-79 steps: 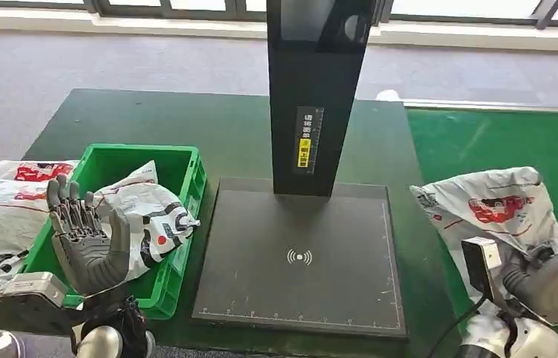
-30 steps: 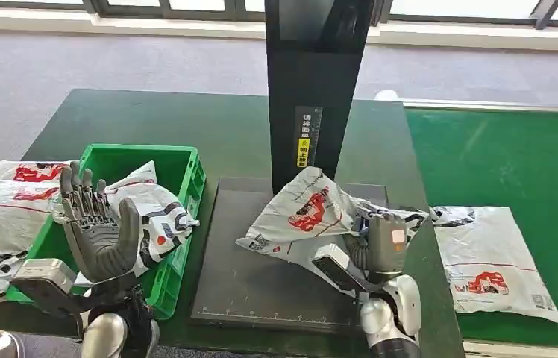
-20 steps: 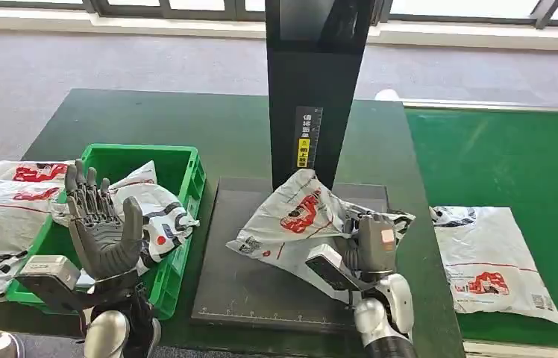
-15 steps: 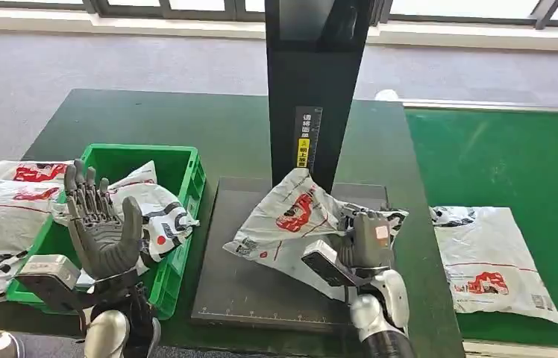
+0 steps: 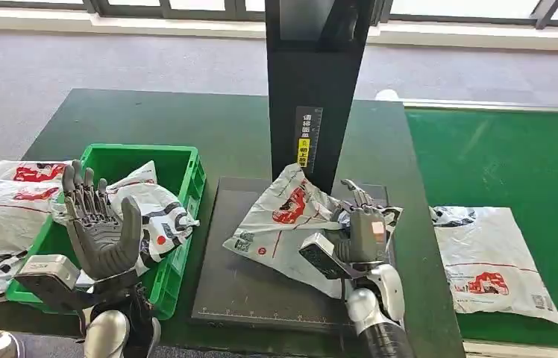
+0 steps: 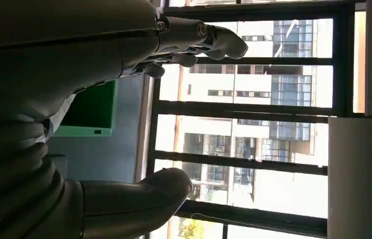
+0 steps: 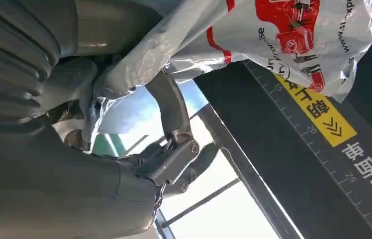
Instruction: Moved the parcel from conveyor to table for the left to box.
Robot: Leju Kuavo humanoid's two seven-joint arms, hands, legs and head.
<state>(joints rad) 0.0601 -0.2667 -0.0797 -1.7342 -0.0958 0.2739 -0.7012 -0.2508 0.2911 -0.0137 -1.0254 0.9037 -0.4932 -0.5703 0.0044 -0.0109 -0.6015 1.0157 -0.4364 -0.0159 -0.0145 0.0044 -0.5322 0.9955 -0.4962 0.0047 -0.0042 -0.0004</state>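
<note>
Parcel (image 5: 283, 220) is held by the right hand (image 5: 362, 231) over the black pad's (image 5: 254, 291) right edge, apparently for setting down. Left hand (image 5: 101, 227) is raised with fingers spread, holding nothing, near the bin (image 5: 186, 179), seemingly awaiting boxing.

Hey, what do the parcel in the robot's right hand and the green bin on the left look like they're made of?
The parcel looks like thin glossy plastic film, a poly mailer: it crumples, folds and shines where the right hand holds it. The green bin looks like rigid moulded plastic, with straight thick walls, a stiff rim and a smooth, even colour.
</note>
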